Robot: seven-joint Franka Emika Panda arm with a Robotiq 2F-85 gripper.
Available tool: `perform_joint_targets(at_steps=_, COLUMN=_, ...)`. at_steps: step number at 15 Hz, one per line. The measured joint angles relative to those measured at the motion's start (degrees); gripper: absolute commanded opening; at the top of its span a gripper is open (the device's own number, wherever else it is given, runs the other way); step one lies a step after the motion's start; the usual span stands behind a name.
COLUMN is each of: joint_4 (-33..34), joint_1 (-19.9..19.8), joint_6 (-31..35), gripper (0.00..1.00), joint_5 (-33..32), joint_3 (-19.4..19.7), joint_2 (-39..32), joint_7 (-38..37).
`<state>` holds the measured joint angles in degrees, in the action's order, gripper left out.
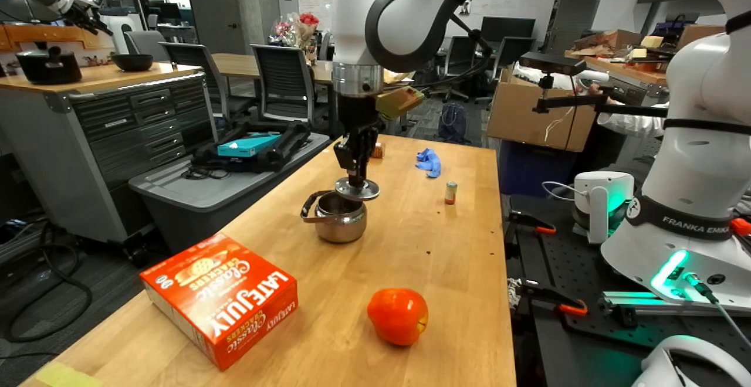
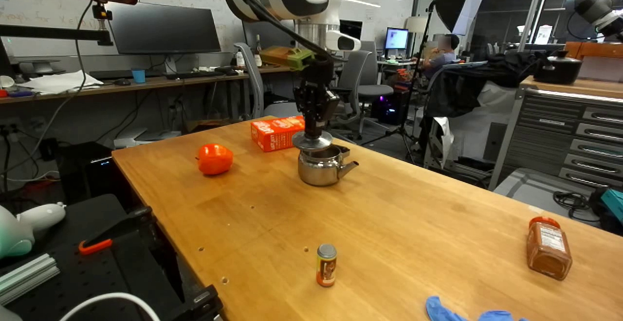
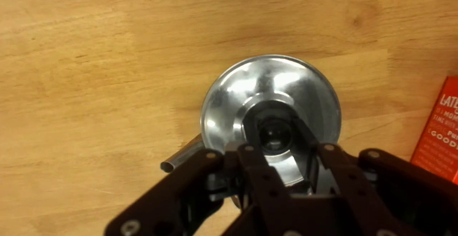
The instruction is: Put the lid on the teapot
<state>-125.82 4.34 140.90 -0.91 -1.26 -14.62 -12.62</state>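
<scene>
In an exterior view, the lid (image 1: 359, 192) is held by the pincer (image 1: 356, 179) — clenched on it from above — just over the teapot (image 1: 341, 228), off-centre to the right. On the surface (image 1: 463, 293), a cracker box (image 1: 220, 296) is seen at near left, with a tomato (image 1: 396, 316) to its right.

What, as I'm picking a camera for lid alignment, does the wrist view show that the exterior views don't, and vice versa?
Clear only in the wrist view: the dark knob between the jaws. Only in both exterior views, among others: the tomato, blue glove and small can. In all: the lid, teapot, cracker box and table.
</scene>
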Motion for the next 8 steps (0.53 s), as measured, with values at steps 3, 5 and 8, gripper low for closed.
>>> perform_joint_targets(at_steps=3, joint_4=0.4, joint_1=0.9, joint_6=0.5, gripper=0.07, joint_5=0.0, joint_3=-0.5, joint_2=-2.0, joint_7=-0.4)
perform_joint_targets(at_steps=5, joint_4=1.0, joint_1=1.6, joint_6=1.0, gripper=0.07, joint_5=0.0, joint_3=-0.5, joint_2=-3.6, joint_7=-1.1)
perform_joint_targets(at_steps=8, joint_4=2.4, joint_1=2.1, joint_6=1.2, gripper=0.07, joint_5=0.6, joint_3=-0.6, joint_2=-4.9, joint_7=-1.9)
